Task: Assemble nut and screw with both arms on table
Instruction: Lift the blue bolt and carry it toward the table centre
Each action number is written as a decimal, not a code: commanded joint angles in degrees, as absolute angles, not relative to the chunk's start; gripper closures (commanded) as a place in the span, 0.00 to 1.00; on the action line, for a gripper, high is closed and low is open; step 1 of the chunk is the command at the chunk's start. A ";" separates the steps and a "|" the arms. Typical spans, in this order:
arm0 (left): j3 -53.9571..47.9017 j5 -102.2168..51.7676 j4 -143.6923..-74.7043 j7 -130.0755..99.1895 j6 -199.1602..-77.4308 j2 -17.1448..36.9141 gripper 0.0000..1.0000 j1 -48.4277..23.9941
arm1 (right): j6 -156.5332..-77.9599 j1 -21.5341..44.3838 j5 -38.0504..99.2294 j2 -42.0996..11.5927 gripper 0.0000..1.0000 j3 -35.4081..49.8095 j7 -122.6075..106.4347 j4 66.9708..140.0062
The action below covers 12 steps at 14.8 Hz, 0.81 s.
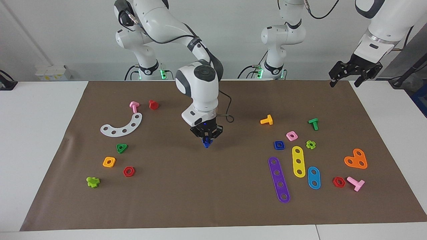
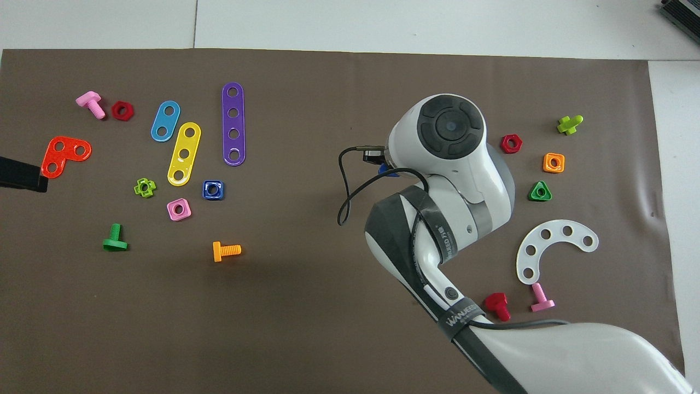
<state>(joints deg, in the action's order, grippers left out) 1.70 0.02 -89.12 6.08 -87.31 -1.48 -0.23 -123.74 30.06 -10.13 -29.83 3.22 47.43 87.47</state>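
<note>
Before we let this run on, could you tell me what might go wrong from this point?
1. The right tool pinches the blue screw only near its tips, above the mat; it could slip and drop.
2. The blue nut lies tight beside the pink nut and yellow strip, so a tool reaching in for it may knock them.

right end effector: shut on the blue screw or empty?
Shut on it. The right end effector hangs over the brown mat at mid-table, and the blue screw pokes out below its fingertips, off the surface.
</note>
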 commanded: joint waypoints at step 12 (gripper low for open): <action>1.23 -0.09 -90.97 5.71 -86.93 -3.25 0.00 0.35 | -134.91 31.99 -12.48 -33.31 1.00 3.25 53.26 91.93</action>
<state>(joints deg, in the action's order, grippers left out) 1.69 0.02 -89.12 6.08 -87.28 -1.48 -0.23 -132.48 31.99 -11.37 -34.24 3.18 51.30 89.36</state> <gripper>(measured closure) 0.000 0.806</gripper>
